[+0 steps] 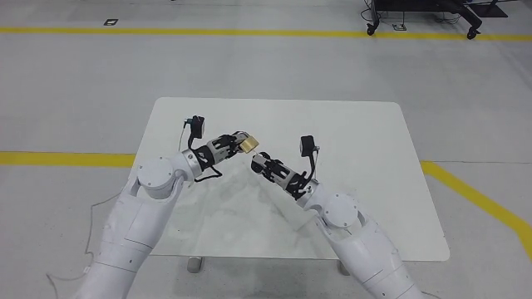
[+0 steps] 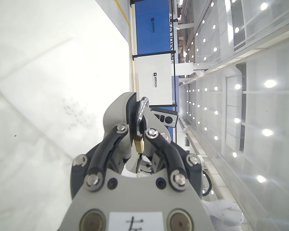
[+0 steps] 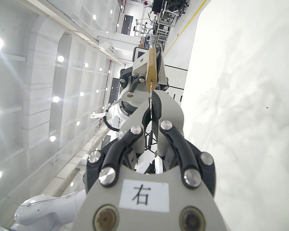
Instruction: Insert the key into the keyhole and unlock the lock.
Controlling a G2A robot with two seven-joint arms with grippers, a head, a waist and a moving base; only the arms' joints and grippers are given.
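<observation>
The white surface (image 1: pixel 357 216) takes up part of the scene, and both arms are raised over its middle, angled in so that they nearly meet nose to nose. The left claw (image 1: pixel 235 143) is clamped on the lock (image 3: pixel 151 70), a small brass padlock held up in the air well clear of the surface. From the left wrist you can see the silver shackle (image 2: pixel 143 108) pinched between the finger pads near their tips, with a bit of the brass body showing in the gap between the fingers. Seen from above, the brass sits right at the end of that claw, facing the other arm. The right claw (image 3: pixel 153 97) is just beside it, closed tight on the key (image 3: pixel 149 108), a thin silver blade with a jagged edge gripped flat between the pads. From the right wrist the lock is seen edge-on, its long axis running straight away from the claw and in line with the key. The key's tip is right at the lock's near end. Whether it has actually gone into the keyhole, or how far, I can't make out. The key's head is buried between the fingers, and from above the key is too small to pick out.
</observation>
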